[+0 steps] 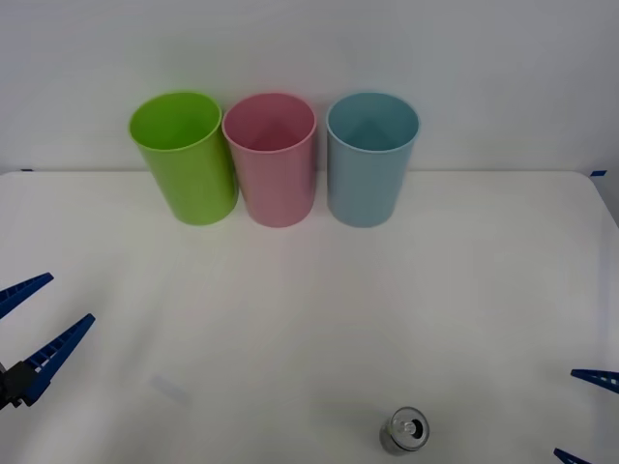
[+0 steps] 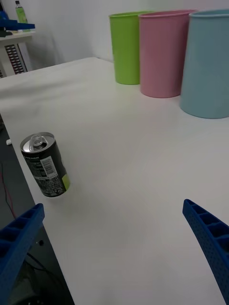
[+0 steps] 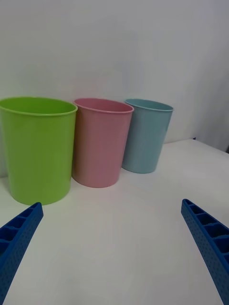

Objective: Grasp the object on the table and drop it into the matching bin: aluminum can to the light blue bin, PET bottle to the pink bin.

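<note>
Front view. White worktop (image 1: 464,290). Three bins in a row at the far edge, standing upright: lime bin (image 1: 186,159) on the left, pink bin (image 1: 272,159) in the middle, blue bin (image 1: 369,159) on the right; lime and pink touch, blue stands just beside pink. Can (image 1: 404,431) upright at the near edge, right of centre, well apart from the bins, silver top up. Left claw (image 1: 29,324) at the left edge, fingers spread wide, holding nothing. Right claw (image 1: 585,416) at the lower right corner, two blue finger tips apart, near the can but not touching it.

Right wrist view. Can (image 2: 45,165): dark body, white label, silver top, upright near the worktop's edge. Right claw (image 2: 114,248) wide, fingers (image 2: 19,238) clear of the can. Lime, pink and blue bins (image 2: 207,64) stand beyond.

Left wrist view. Left claw (image 3: 112,243) wide and empty above bare worktop. Lime bin (image 3: 37,147), pink bin (image 3: 101,140), blue bin (image 3: 145,135) ahead, in a row.
</note>
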You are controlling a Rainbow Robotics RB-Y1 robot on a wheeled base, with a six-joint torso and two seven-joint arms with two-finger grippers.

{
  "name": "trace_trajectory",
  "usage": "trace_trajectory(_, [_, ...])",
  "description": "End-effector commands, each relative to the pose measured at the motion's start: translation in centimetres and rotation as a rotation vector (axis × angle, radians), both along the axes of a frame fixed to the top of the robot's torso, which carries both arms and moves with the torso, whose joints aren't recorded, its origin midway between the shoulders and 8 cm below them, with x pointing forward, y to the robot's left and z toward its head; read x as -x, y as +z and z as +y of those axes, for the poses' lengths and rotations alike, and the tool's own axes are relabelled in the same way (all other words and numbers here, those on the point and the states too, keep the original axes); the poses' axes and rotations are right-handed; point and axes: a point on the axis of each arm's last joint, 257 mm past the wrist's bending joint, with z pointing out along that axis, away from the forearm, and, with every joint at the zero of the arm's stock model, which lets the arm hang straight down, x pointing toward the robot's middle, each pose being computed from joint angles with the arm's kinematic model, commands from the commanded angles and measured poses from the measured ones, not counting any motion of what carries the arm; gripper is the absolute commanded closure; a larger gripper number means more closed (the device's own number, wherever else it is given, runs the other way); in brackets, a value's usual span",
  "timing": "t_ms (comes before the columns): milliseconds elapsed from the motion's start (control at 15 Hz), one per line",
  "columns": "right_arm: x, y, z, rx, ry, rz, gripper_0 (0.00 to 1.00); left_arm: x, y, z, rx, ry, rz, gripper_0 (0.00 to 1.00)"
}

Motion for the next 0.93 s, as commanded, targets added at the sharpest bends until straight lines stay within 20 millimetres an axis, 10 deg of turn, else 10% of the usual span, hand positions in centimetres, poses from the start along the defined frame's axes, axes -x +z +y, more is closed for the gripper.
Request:
trace_trajectory(67, [0.5,-1.1,1.9,0.025,0.065,-0.037,0.0,0.0,0.0,0.0,0.0,0.0,0.0,0.0])
trace_trajectory(933, [0.3,-4.8,10.9,-0.024,0.223,0.002,0.0,0.0,0.0,0.0,0.0,0.0,0.0,0.0])
